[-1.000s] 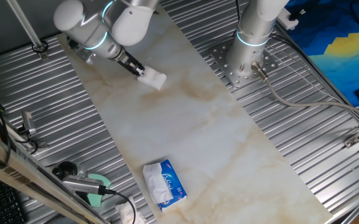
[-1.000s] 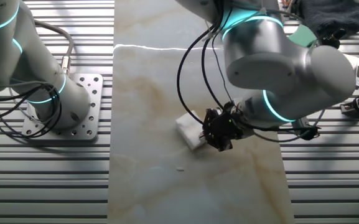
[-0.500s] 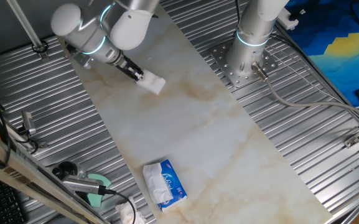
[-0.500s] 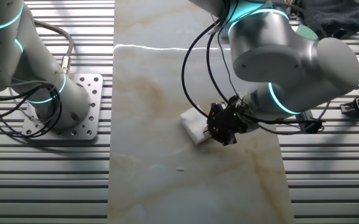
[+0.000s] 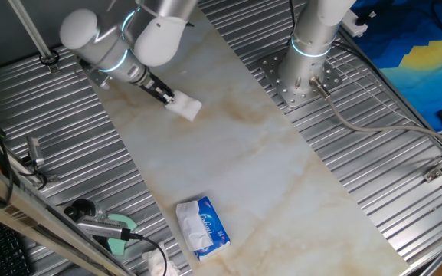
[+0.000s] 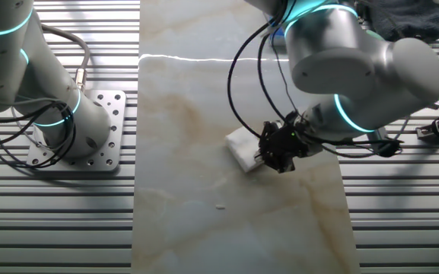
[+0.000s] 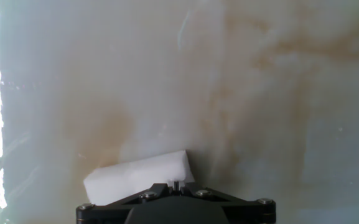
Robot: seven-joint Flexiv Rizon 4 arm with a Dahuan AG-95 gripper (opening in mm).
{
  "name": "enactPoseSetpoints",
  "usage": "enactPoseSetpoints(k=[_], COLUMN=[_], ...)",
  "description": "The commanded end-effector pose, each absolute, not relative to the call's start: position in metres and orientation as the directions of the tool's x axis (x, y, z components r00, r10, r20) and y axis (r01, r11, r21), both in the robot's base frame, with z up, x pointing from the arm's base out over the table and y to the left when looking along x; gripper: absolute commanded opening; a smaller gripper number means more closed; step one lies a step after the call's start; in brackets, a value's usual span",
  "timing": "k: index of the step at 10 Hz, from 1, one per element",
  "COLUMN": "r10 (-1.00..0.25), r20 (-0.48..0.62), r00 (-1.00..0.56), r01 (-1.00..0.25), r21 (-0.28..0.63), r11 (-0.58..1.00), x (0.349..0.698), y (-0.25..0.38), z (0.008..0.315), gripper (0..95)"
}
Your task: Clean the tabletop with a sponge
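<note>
Gripping the sponge [image 5: 184, 108] on the tabletop [image 5: 243, 153].
Gripper [image 6: 268, 151] is clamped on the white block, pressed to the marble slab; a tissue pack [image 5: 202, 227] lies well apart.

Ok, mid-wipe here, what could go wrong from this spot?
The pincer grips only one end of the sponge, so dragging could peel it loose. The sponge sits well inside the tabletop edge, away from the ribbed metal. The tissue pack lies farther along the slab.
</note>
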State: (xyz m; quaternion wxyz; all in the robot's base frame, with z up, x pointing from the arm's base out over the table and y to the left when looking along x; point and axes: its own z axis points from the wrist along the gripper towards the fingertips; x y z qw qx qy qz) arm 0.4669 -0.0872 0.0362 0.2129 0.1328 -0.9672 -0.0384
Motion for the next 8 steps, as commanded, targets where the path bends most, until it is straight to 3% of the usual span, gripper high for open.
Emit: enactPoseSetpoints(k=[1,8], r10=[-0.277,-0.268], r20=[0.402,0.360], r00=[-0.873,-0.893], r01=[-0.244,-0.249], r21=[0.133,0.100], r11=[0.961,0.963], x=[0.476,0.492], y=[-0.088,-0.086], z=[0.039,0.043], gripper=[0.0,0.0])
